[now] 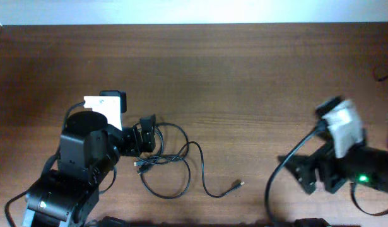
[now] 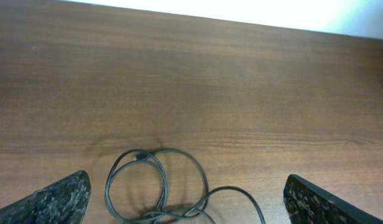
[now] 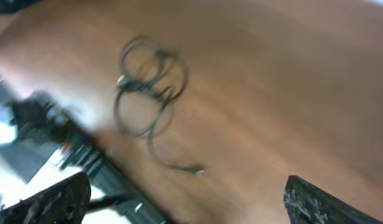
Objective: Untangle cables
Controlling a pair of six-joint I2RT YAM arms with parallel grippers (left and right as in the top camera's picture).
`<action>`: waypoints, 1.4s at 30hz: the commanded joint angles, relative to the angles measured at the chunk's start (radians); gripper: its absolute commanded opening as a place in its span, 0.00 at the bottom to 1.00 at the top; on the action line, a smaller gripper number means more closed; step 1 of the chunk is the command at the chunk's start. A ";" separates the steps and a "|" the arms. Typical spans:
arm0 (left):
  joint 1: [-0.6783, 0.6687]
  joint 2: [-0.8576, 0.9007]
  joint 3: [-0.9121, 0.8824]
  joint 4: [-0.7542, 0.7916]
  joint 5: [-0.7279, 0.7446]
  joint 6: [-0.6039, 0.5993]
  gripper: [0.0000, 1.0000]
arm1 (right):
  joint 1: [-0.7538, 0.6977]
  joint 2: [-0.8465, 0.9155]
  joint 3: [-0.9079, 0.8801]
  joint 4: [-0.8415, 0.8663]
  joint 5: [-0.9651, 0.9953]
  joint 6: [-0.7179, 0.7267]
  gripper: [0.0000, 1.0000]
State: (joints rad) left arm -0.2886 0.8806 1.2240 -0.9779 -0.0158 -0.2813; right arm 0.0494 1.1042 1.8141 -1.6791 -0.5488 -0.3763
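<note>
Speckled black fingers (image 2: 60,199) of the left end effector (image 1: 147,135) stand wide apart, holding nothing, and just ahead of them the cables (image 1: 171,161), thin black cords in loose overlapping loops, lie flat on the brown wood-grain worktop (image 1: 244,75). One strand trails to a small metal-tipped plug (image 1: 238,185); well apart to the right, the right end effector (image 1: 313,173) is likewise spread wide and empty

Left arm (image 1: 80,157): base at lower-left of overhead view, links folded, wrist extended toward table middle.
Left gripper (image 1: 147,134): points to the right in overhead view. Fingers (image 2: 57,198) spread wide, one at each bottom corner of wrist view.
Right arm (image 1: 364,167): at lower-right edge, green light lit on body.
Right gripper (image 1: 309,174): points toward table middle. Fingers (image 3: 51,202) wide apart. Right wrist view blurred.
</note>
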 commanded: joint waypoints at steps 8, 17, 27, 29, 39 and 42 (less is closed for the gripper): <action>0.001 -0.005 0.005 -0.003 -0.007 -0.021 0.99 | 0.105 -0.038 -0.899 0.797 -0.103 0.108 0.99; 0.001 -0.005 0.005 0.023 -0.015 -0.021 0.99 | 0.500 0.523 -0.901 1.232 -0.018 0.368 0.82; 0.001 -0.005 0.005 0.026 -0.045 -0.021 0.99 | 0.499 0.517 -0.694 1.317 -0.016 0.464 0.04; 0.001 -0.005 0.005 0.026 -0.045 -0.021 0.99 | 0.499 0.514 -0.492 1.273 -0.014 0.464 0.04; 0.001 0.071 0.005 0.014 -0.044 -0.021 0.99 | 0.499 0.514 0.146 1.254 0.005 0.622 0.04; 0.001 0.097 0.005 0.014 -0.045 -0.021 0.99 | 0.499 0.514 0.262 1.248 0.037 0.622 0.04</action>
State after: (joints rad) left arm -0.2886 0.9703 1.2240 -0.9630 -0.0532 -0.2924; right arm 0.5449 1.6310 1.9892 -0.4335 -0.5381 0.2337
